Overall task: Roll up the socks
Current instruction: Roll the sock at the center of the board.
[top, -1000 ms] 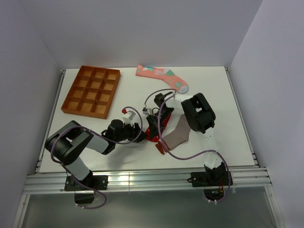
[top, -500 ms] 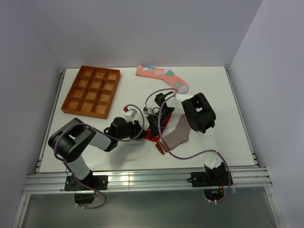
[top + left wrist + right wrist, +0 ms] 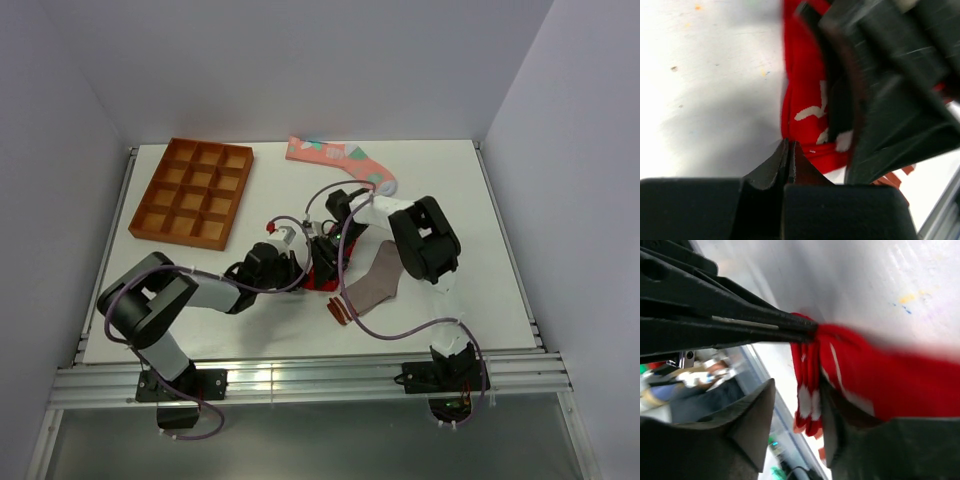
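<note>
Left claw [image 3: 788, 150] is clenched, its tips nipping the near folded edge of the red sock [image 3: 805, 95], which lies bunched on the table [image 3: 470, 200] at its middle, between the two arms. Just beyond, the right claw [image 3: 796, 390] stands released, jaws apart, with the sock's layered folds in the gap and pressed against one finger.

The step in hand looks like securing the roll. To do it well, the left pinch should trap every layer while the right opens and draws away from the bundle. A shallow bite would let the folds spring loose.

The grey-brown sock [image 3: 378, 280] lies flat just beside on the right, near enough to snag. Farther back the salmon-pink sock [image 3: 340, 160] lies well apart, and the compartment tray [image 3: 180, 237] sits at the far left.
</note>
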`<state>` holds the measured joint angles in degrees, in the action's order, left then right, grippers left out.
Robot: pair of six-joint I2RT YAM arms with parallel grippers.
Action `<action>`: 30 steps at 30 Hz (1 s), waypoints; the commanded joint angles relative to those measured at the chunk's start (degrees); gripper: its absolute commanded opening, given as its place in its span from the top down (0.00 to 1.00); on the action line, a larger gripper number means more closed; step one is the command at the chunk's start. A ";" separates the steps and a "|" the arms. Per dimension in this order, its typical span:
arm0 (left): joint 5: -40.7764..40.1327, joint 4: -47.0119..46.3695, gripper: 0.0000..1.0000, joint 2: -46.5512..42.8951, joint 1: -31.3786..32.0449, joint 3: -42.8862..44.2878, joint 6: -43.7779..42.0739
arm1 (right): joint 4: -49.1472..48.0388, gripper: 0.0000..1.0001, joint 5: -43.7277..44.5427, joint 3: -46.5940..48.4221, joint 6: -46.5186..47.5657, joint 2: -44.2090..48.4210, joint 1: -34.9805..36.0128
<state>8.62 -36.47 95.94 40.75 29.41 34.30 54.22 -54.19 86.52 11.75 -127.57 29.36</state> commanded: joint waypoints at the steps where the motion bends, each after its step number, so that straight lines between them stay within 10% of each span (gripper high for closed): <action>1: -10.45 14.91 1.00 -2.42 1.08 0.56 0.41 | -4.12 0.48 8.66 -0.13 1.52 5.57 -0.45; 18: -16.97 27.14 1.00 -12.97 1.96 0.65 6.12 | -12.19 0.46 21.50 -3.11 1.69 17.95 -3.08; 30: -16.18 35.15 1.00 -13.59 3.63 6.62 6.48 | -30.02 0.52 19.03 -23.93 11.36 37.37 0.16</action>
<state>-7.40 -4.29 83.07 44.01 33.28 40.18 32.40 -34.48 66.52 18.74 -94.70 27.09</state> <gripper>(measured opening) 0.027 0.485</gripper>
